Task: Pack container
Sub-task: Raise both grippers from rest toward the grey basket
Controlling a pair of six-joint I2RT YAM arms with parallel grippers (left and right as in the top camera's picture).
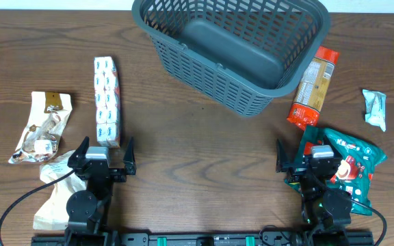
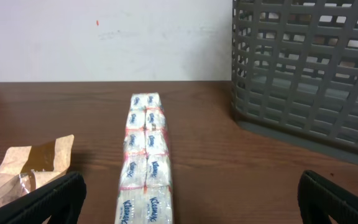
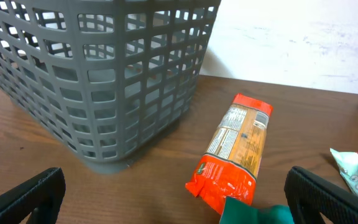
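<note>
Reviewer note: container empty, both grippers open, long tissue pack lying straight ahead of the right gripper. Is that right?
No. The tissue pack lies ahead of the left gripper, not the right, as the left wrist view shows; the right gripper faces an orange packet. The container is empty and both grippers are open.

dark grey lattice container [image 1: 238, 82], orange packet [image 1: 312, 87]
</note>
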